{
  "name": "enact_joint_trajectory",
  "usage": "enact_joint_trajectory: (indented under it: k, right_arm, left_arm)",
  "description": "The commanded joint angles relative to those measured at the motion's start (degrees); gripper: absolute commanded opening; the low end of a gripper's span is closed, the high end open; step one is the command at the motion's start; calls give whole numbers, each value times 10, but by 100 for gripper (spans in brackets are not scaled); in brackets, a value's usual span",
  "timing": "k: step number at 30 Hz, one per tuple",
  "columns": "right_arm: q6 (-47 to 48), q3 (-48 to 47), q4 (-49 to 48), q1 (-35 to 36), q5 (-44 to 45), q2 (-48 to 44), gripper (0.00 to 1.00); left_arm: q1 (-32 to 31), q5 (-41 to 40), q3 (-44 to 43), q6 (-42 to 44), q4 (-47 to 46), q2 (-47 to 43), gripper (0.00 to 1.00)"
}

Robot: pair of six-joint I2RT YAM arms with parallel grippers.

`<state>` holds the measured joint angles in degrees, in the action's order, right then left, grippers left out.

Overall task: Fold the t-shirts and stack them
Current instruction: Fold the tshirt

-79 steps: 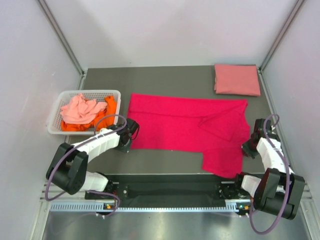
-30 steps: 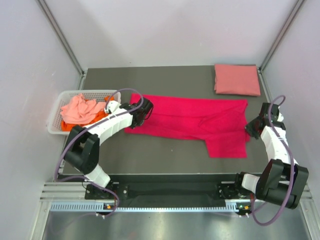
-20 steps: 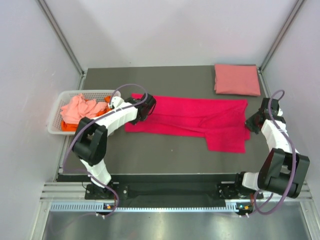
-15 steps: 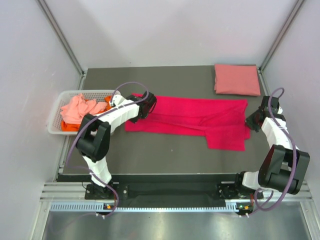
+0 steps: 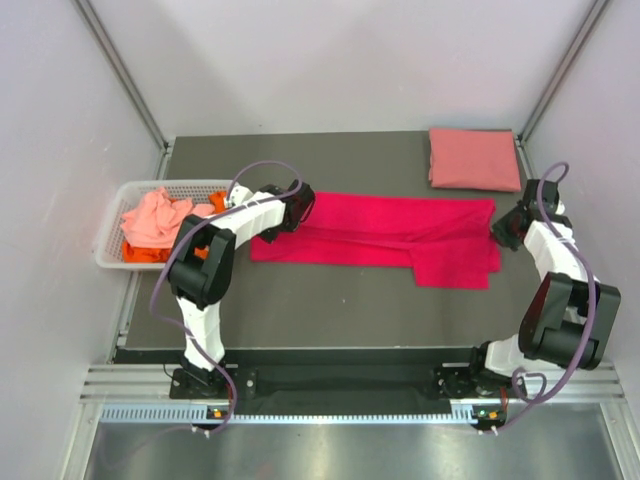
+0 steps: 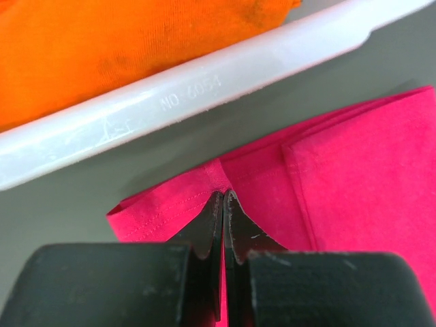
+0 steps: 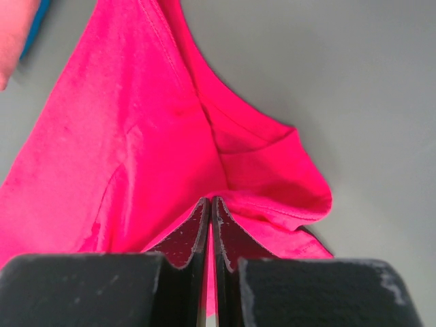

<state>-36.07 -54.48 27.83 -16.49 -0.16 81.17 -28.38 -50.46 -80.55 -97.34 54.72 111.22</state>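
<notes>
The magenta-red t-shirt (image 5: 385, 232) lies across the table's middle, folded lengthwise into a long band with a sleeve flap hanging at the near right. My left gripper (image 5: 297, 209) is shut on its left edge (image 6: 177, 201), close to the basket rim. My right gripper (image 5: 508, 229) is shut on its right edge (image 7: 272, 184). A folded salmon pink t-shirt (image 5: 474, 159) lies at the far right corner. The pale coral t-shirt (image 5: 152, 218) and the orange t-shirt (image 5: 216, 205) lie crumpled in the basket.
The white slotted basket (image 5: 113, 222) stands at the table's left edge; its rim (image 6: 204, 78) is just beyond my left gripper. Grey walls and metal posts enclose the table on three sides.
Both grippers have carried the shirt's near edge away from me to about its middle, folding it lengthwise. The arms now reach further out.
</notes>
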Motion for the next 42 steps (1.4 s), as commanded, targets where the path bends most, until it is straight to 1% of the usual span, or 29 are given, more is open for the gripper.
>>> enact_joint_trajectory:
  k: [1, 5, 11, 16, 21, 29, 35, 41, 42]
  right_arm:
    - [1, -38, -19, 8, 4, 22, 0]
    - [1, -53, -20, 12, 4, 57, 0]
    - [5, -72, -4, 13, 20, 87, 0]
    - [7, -82, 15, 13, 46, 92, 0]
    - [9, -87, 23, 13, 45, 92, 0]
    - [10, -102, 48, 15, 44, 106, 0]
    - [9, -109, 64, 15, 72, 109, 0]
    - [7, -119, 64, 15, 53, 124, 0]
    - [6, -122, 67, 15, 52, 125, 2]
  left_arm:
    - [10, -31, -22, 0, 25, 8, 0]
    - [16, -29, -35, 7, 26, 26, 0]
    - [20, -25, -50, 9, 25, 42, 0]
    - [22, -32, -80, 22, 34, 63, 0]
    - [22, -27, -75, 31, 14, 71, 0]
    - [23, -24, -92, 45, 6, 97, 0]
    - [23, -32, -101, 51, 7, 110, 0]
    - [24, -25, -102, 55, 4, 113, 0]
    - [24, -23, -103, 55, 4, 114, 0]
